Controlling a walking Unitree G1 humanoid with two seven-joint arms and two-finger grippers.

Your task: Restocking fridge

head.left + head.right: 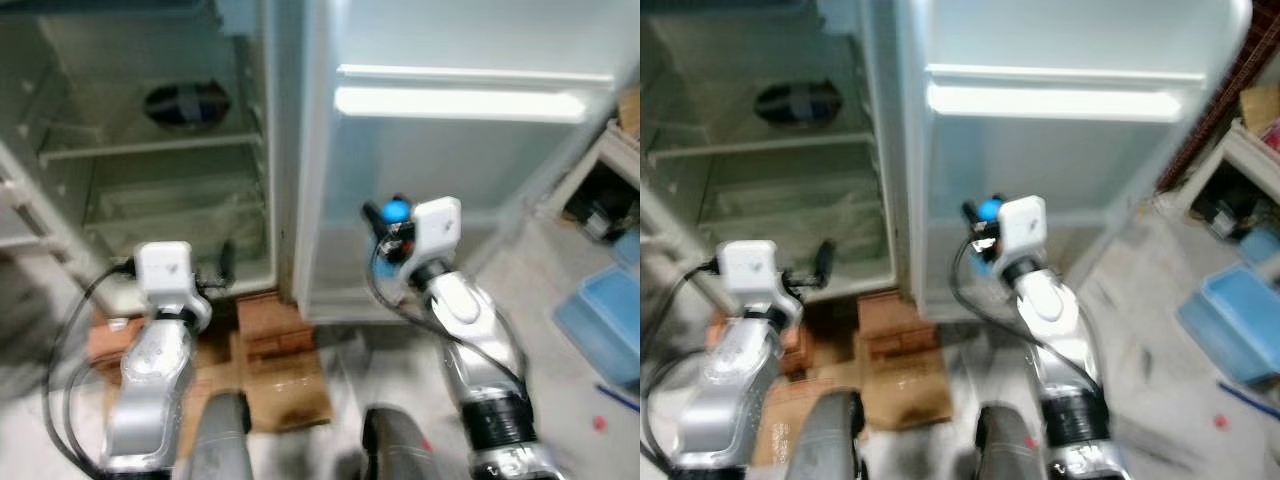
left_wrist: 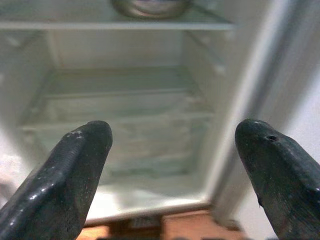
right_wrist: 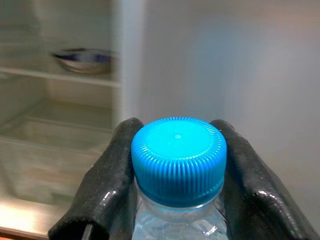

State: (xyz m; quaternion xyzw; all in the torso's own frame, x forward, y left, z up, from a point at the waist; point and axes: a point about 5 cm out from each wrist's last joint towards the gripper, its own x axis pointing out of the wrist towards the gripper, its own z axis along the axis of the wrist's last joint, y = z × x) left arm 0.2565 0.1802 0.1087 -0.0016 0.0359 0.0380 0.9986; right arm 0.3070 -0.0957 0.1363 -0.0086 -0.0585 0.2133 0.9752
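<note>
Open fridge [image 1: 160, 180] at upper left of the head view, dark bowl [image 1: 186, 103] on an upper shelf, fridge door [image 1: 450, 150] swung out at centre right, brick stack [image 1: 275, 325] on the floor beneath. Left hand [image 1: 222, 262] raised at the lower compartment. Right hand [image 1: 385, 235] at centre, before the door.

Left wrist view: fingers [image 2: 65, 175] spread wide, nothing held.

Right wrist view: fingers [image 3: 107, 185] clamped on a blue-capped water bottle [image 3: 178, 165].

The bottle [image 3: 176, 210] is cut off below its neck, and the bowl [image 2: 150, 6] above its base.
</note>
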